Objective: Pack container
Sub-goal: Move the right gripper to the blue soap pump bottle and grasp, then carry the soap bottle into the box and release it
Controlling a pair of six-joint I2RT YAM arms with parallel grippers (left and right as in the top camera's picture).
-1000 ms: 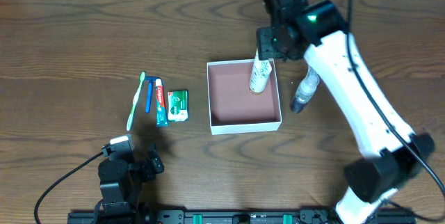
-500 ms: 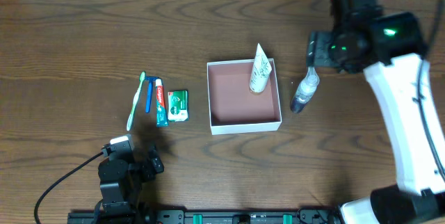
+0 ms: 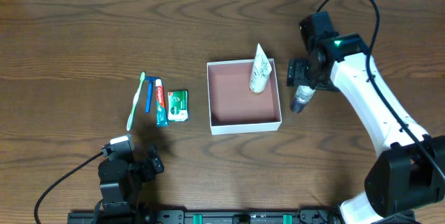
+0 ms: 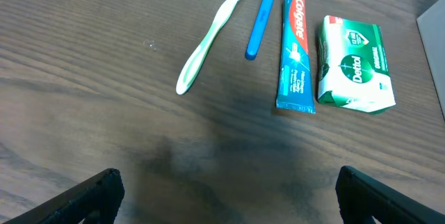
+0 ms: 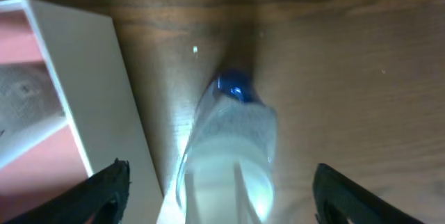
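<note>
Container: shallow white box, pink-brown inside, lidless, at mid-counter (dark wood grain). A white tube lies inside it, propped in the far right corner; its print is too small to read.

Just right of the container, apart from its wall: a clear bottle with a blue cap, standing on the counter. The right claw hangs directly over it, fingers spread wide to either side of the bottle, touching nothing.

Left of the container, in a row going outward:
- green and white packet, reads "Dettol"
- toothpaste, reads "Colgate"
- blue razor
- pale green toothbrush

All four lie flat, close together.

The left claw sits nearer the front edge than that row, well left of the container, released and empty.
</note>
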